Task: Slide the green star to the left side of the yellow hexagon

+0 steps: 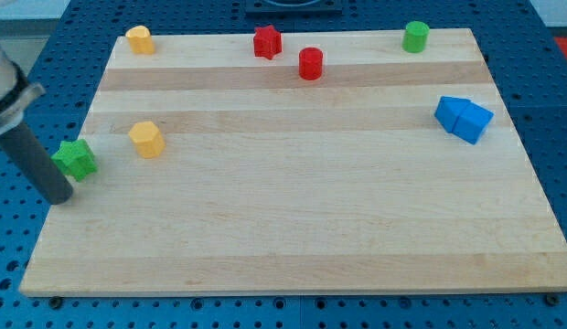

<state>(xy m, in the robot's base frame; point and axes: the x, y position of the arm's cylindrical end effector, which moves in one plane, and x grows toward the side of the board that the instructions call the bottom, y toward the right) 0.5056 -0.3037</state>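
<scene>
My tip (60, 197) sits at the left edge of the wooden board (293, 228), the dark rod rising up and to the left out of view. I have no jaws to open or close; the rod is bare and holds nothing. The tip is just beside the green star (75, 158), on its near-left side, so close that I cannot tell whether they touch. To the right of the star, near but apart from it, is the yellow hexagon (147, 139), so the star lies on the hexagon's left. Farther off, a second yellow block (140, 39) sits at the far left corner of the board. Along the far edge are a red star (267, 41) and, just right and slightly nearer, a red cylinder (310, 64). A green cylinder (415, 37) stands at the far right. Two blue blocks (464, 119) rest touching each other near the right edge. That makes two yellow, two red, two green and two blue, eight in all. The board lies on a blue perforated table (553, 137). No writing or labels can be read.
</scene>
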